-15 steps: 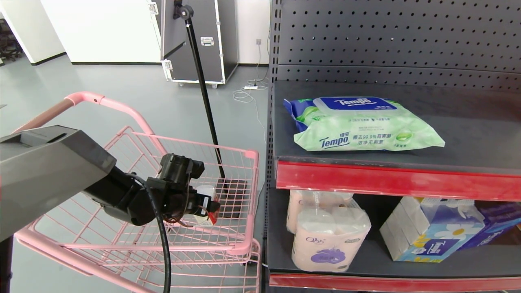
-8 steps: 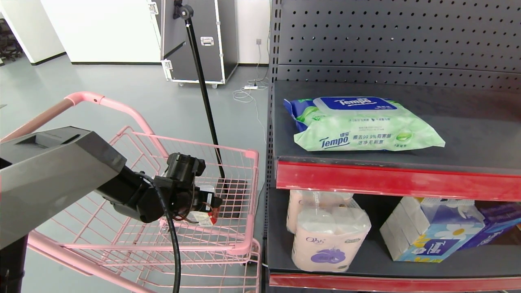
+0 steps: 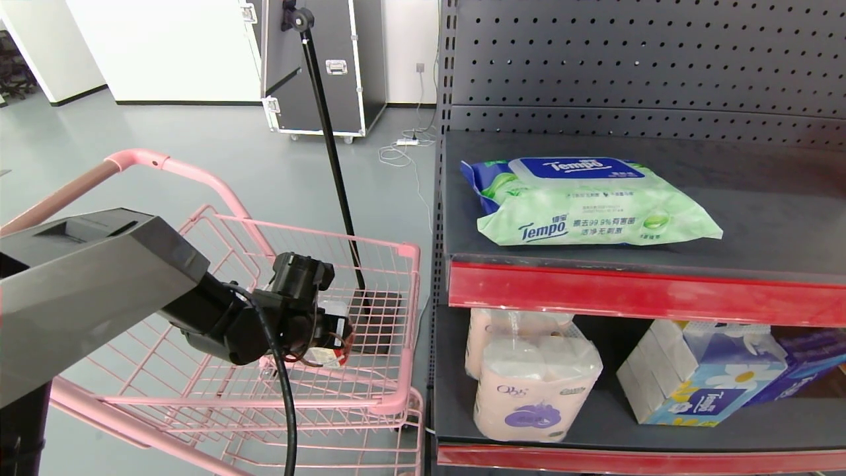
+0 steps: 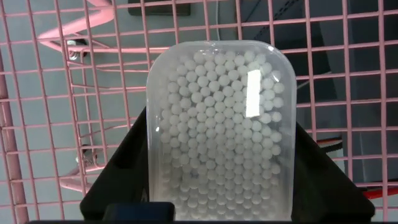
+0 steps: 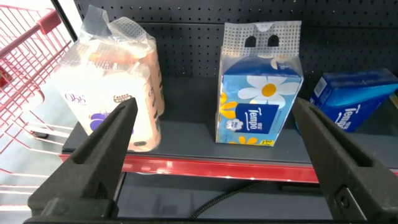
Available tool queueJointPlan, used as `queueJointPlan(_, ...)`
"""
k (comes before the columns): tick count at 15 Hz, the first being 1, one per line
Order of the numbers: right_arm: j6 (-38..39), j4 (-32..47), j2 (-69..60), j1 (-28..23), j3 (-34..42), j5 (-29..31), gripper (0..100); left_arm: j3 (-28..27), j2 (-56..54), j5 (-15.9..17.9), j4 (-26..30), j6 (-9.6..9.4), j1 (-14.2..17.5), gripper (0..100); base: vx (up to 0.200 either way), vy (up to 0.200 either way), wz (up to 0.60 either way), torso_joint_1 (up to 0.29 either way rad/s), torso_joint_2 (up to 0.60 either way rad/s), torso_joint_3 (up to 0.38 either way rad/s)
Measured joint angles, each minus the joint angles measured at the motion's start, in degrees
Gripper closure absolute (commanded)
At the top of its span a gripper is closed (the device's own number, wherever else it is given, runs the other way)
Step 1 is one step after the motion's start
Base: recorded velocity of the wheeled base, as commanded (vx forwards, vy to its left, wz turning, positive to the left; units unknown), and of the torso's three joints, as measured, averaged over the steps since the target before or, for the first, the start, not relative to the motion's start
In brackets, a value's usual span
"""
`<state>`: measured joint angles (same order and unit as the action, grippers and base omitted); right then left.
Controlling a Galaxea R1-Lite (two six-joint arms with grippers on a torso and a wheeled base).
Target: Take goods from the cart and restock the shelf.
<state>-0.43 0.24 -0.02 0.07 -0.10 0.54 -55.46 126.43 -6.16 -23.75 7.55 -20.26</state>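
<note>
While the left hand (image 4: 216, 134) sits inside the pink wire cart (image 3: 390, 396) at 8 o'clock, it is clenched on a clear plastic tub (image 4: 219, 93), rounded-oblong, packed with small white beads; long axis runs out along the fingers, domed end leading; mesh walls close round; cart rim just beside the shelf (image 3: 595, 294) upright at 3 o'clock; soft green wipes pack (image 3: 595, 205) lies flat on the upper board; right hand (image 5: 212, 106) released, fingers wide, facing lower-shelf toilet rolls (image 5: 118, 93) and boxy tissue pack (image 5: 261, 93).
</note>
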Motion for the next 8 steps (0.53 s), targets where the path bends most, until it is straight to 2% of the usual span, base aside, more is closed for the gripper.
queueJointPlan(6,0.00,0.00,0.00,0.00,0.00,0.00,0,-0.06,-4.62,0.22,1.99,0.63,0.65,100,0.000,0.000,0.00,0.000,0.00,0.000)
queueJointPlan(8,0.00,0.00,0.00,0.00,0.00,0.00,0,0.20,-8.35,0.22,3.06,1.51,1.27,100,0.000,0.000,0.00,0.000,0.00,0.000)
